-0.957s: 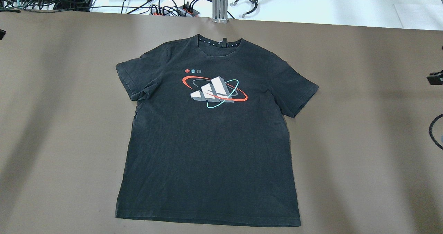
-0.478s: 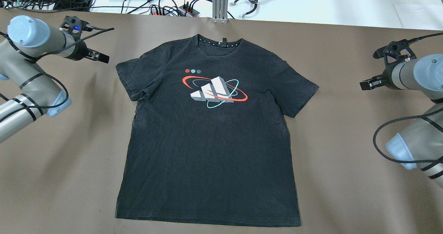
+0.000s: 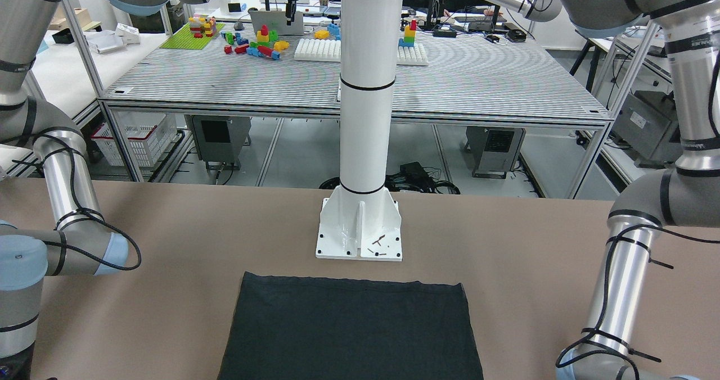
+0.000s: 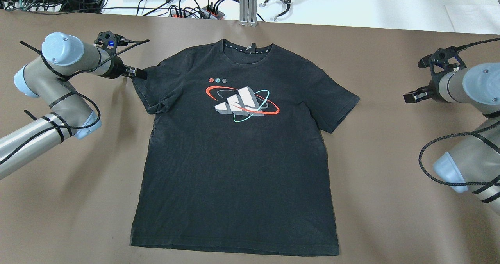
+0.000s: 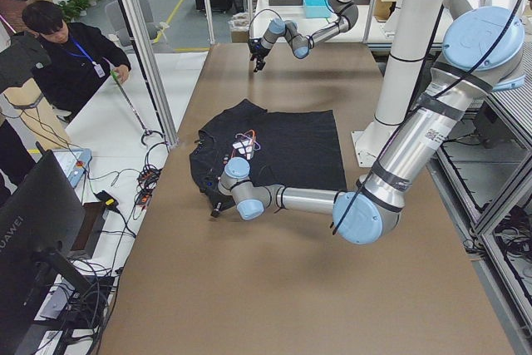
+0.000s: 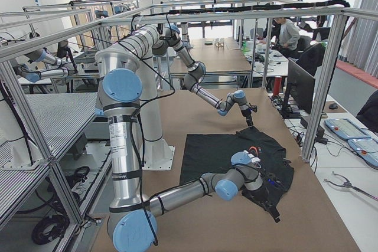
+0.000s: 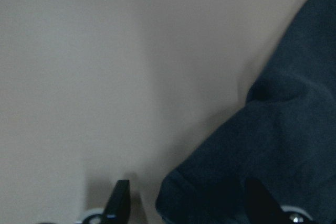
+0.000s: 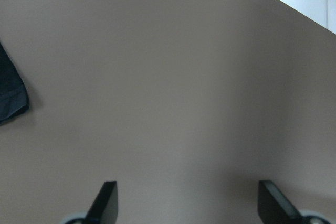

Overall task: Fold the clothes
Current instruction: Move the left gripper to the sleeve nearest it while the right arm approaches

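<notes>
Moved since half a second ago: left gripper point(image 4: 137, 74) has come in across open table to the outer edge of the near sleeve point(image 4: 150, 89); right gripper point(image 4: 412, 97) has barely shifted; the T-shirt point(image 4: 234, 170) lies as it did.
Left gripper: jaws apart, straddling the sleeve hem in the wrist view, with dark cloth showing between the fingers point(image 7: 119, 199). Whether they touch the cloth cannot be told.
Right gripper: jaws apart over bare table point(image 4: 390, 186), well apart from the other sleeve point(image 4: 338, 102), whose tip just shows at the left edge of its wrist view.
T-shirt: spread flat and face-up mid-table, collar away from the robot, bottom hem near the white pole's base plate point(image 3: 360, 231).
Step in hand: probably the approach for the first fold, as nothing is folded yet.
Next move: likely the left gripper drops and pinches the sleeve edge. The right must first travel in to its own sleeve if both are to lift together.
Materials: soft, matte, slightly faded black knit, rumpled under the left-side sleeve; a chest print point(image 4: 242, 102) in white, red and teal; a smooth brown table cover that should let the cloth slide.
</notes>
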Tool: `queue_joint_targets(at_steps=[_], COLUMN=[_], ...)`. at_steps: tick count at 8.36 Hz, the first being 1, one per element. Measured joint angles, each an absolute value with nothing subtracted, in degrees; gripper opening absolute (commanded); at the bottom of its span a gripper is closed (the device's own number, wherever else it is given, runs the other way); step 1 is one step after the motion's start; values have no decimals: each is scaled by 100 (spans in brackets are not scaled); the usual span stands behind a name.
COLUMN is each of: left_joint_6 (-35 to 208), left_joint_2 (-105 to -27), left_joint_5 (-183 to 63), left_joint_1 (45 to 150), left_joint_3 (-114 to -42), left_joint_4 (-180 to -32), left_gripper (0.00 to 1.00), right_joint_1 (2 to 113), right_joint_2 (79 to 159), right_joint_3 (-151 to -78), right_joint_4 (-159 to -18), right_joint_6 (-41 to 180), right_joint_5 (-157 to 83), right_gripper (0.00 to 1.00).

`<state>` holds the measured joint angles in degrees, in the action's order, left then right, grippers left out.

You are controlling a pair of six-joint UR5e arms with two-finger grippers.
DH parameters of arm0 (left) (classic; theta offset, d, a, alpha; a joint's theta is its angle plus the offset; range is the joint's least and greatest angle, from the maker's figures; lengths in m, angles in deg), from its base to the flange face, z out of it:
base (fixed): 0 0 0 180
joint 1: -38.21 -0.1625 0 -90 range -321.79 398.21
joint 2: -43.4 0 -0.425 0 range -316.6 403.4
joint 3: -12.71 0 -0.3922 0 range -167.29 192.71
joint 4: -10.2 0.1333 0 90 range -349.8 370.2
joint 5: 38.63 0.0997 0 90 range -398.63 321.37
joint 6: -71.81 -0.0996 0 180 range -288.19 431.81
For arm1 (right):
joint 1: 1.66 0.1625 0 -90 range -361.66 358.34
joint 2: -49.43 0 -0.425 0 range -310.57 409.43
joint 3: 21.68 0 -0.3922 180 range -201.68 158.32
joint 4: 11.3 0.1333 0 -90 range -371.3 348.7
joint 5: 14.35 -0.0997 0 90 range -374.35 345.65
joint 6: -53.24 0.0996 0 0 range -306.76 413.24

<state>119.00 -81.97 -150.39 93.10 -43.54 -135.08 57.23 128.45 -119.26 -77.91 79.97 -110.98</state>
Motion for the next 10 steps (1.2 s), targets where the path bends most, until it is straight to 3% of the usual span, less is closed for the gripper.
queue_joint_targets(at_steps=[1, 6, 8, 10], left_joint_6=[11906, 11909, 11927, 12204], left_joint_2=[-8199, -8194, -8194, -8159], left_joint_5=[-15061, -15192, -15194, -15261], left_joint_1=[9309, 9346, 9367, 9373], left_joint_3=[-4354, -4383, -4444, -4692], left_joint_4=[-13514, -13554, -13575, -13589], left_gripper=[38, 17, 0, 0], right_joint_1=[5719, 5709, 5675, 5632], right_joint_2=[12844, 12844, 12844, 12844], right_joint_3=[-11925, -11926, -11924, -11925], right_joint_4=[-7792, -7791, -7779, -7774], right_joint_6=[7996, 7988, 7987, 7987], right_joint_5=[-11096, -11095, -11095, -11095], right_gripper=[94, 94, 94, 94])
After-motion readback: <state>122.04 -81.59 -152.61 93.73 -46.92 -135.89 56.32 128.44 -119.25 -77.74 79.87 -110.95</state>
